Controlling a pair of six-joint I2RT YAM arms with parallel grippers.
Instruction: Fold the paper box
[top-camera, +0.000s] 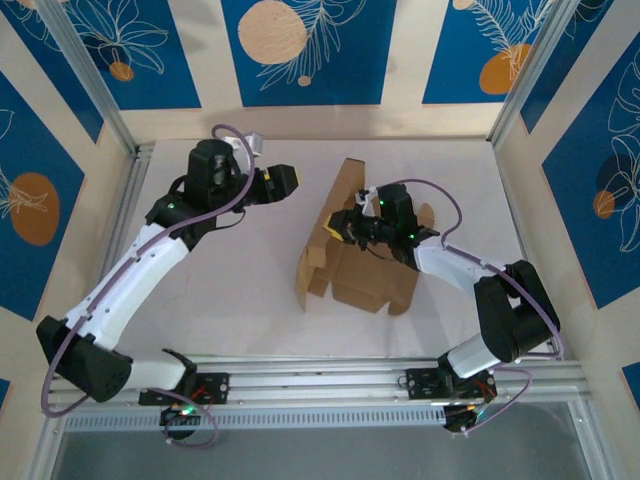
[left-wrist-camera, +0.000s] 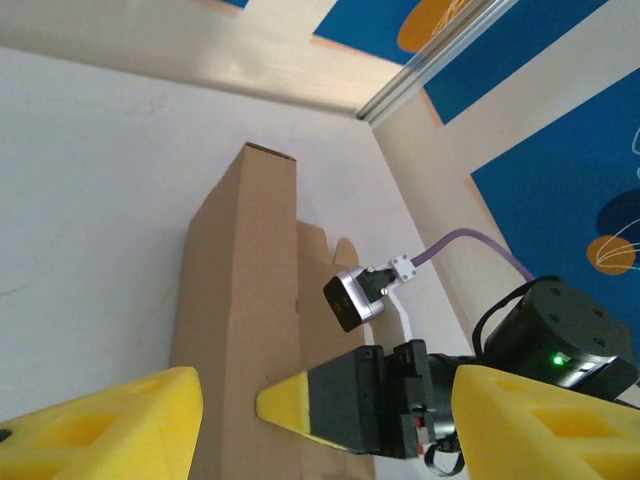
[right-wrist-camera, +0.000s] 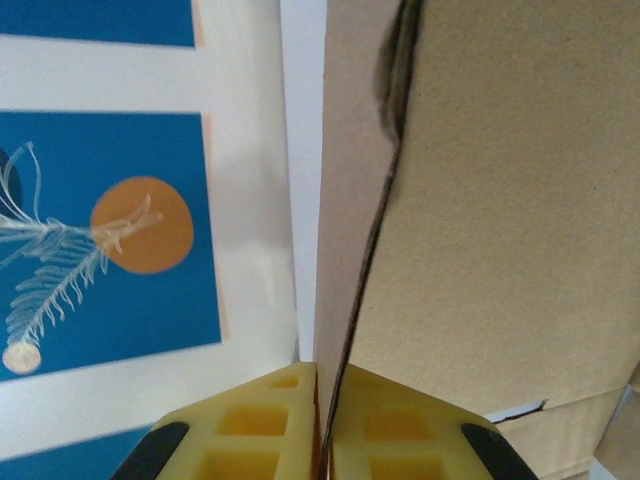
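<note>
Right claw (right-wrist-camera: 322, 425) is clenched on the paper box's (top-camera: 360, 285) raised panel. Left claw (top-camera: 283, 181) is released, with the box just to its right.

We run two arms, left arm (top-camera: 140, 265) and right arm (top-camera: 455, 266): white links, black joint housings, lilac cables (left-wrist-camera: 470, 240), green LEDs (left-wrist-camera: 556, 360). Left claw (top-camera: 283, 180), right claw (right-wrist-camera: 320, 400): yellow fingers (right-wrist-camera: 400, 435), square pockets.

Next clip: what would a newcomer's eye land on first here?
The half-folded brown paper box sits mid-table, with one long panel standing upright. The right tool is clamped on a thin cardboard flap of it. The left tool hangs open just left of the box, apart from it.
</note>
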